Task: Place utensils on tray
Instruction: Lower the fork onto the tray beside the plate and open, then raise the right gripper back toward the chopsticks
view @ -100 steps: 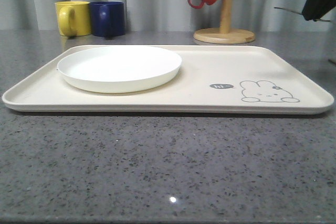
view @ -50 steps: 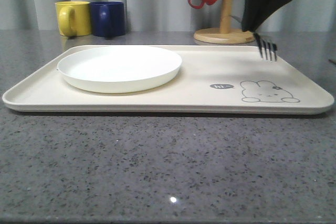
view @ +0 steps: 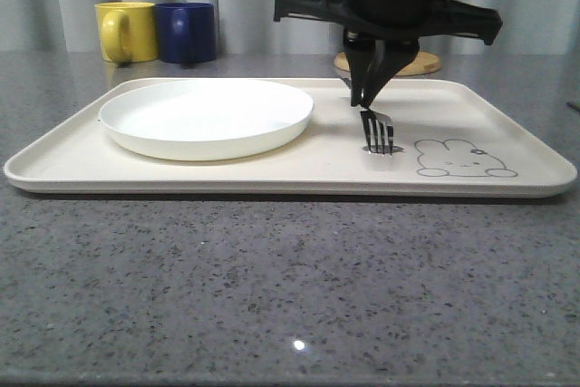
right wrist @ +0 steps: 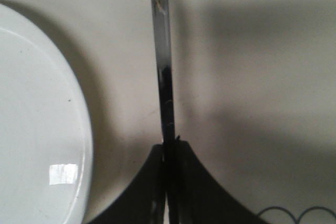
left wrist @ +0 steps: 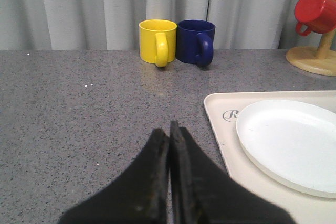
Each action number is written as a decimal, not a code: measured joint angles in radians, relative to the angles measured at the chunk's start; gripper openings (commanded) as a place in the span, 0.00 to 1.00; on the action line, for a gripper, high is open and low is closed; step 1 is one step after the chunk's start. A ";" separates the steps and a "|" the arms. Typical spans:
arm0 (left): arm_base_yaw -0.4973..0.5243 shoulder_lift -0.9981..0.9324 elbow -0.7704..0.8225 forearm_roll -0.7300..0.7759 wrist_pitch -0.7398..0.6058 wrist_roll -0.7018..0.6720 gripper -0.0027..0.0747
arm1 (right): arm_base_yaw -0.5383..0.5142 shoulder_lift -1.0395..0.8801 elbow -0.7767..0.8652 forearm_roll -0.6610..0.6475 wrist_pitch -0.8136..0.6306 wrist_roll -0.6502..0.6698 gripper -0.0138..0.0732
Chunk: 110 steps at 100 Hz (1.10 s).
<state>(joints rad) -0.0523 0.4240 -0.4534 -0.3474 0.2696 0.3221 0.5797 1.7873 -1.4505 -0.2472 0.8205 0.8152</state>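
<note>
Front view, mugs: we see yellow mug point(view: 124, 31) and blue mug point(view: 186, 32) past tray's far left corner.
Plate point(view: 207, 116): tray's point(view: 272, 169) left half.
Left gripper point(left wrist: 169, 145): pinched together, holding nothing, over counter point(left wrist: 79, 108).
Right gripper point(view: 368, 88): clamped on fork point(view: 377, 131), tines at tray's near edge beside rabbit drawing point(view: 464, 159).

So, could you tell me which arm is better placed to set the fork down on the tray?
The right: its gripper is shut on the fork, tines low over the tray beside the plate. The left gripper is shut, off the tray.
</note>
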 measured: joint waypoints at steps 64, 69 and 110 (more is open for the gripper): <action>0.000 0.000 0.000 0.000 0.000 0.000 0.01 | 0.000 0.039 -0.006 0.000 -0.006 0.011 0.29; 0.000 0.000 0.000 0.000 0.000 0.000 0.01 | 0.000 0.039 -0.006 0.000 -0.006 0.011 0.35; 0.000 0.000 0.000 0.000 0.000 0.000 0.01 | 0.000 0.039 -0.006 -0.003 -0.002 0.011 0.60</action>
<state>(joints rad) -0.0523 0.4240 -0.4534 -0.3474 0.2696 0.3221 0.5797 1.8265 -1.4566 -0.2507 0.8184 0.8265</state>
